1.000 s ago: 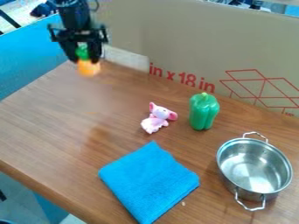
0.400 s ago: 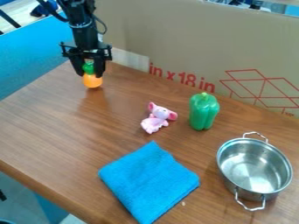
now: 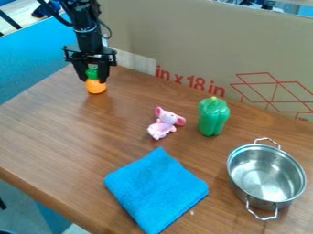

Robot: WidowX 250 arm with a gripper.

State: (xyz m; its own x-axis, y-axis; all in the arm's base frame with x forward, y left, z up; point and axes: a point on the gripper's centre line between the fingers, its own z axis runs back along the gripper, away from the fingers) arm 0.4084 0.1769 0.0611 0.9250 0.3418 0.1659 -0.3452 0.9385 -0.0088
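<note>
Near the table's far left corner hangs the black gripper [image 3: 94,78], shut on an orange object with a green top [image 3: 95,87]. The green part sits between the fingers and the orange part sticks out below, at or just over the wood; whether it touches I cannot tell. A pink plush toy [image 3: 163,126] lies mid-table. Right of it a green bell pepper [image 3: 213,117] stands upright. In front is a folded blue cloth [image 3: 156,192], and at the right stands a steel pot with two handles [image 3: 267,206].
The brown wooden table [image 3: 55,137] has its front edge at the lower left. A cardboard panel [image 3: 183,41] with red print stands along the back, behind the gripper and pepper. A blue panel [image 3: 30,59] rises beyond the left edge.
The gripper has come down and slightly right with the orange object in it, most of this in the first half second. The toy, pepper, cloth and pot have stayed put.
</note>
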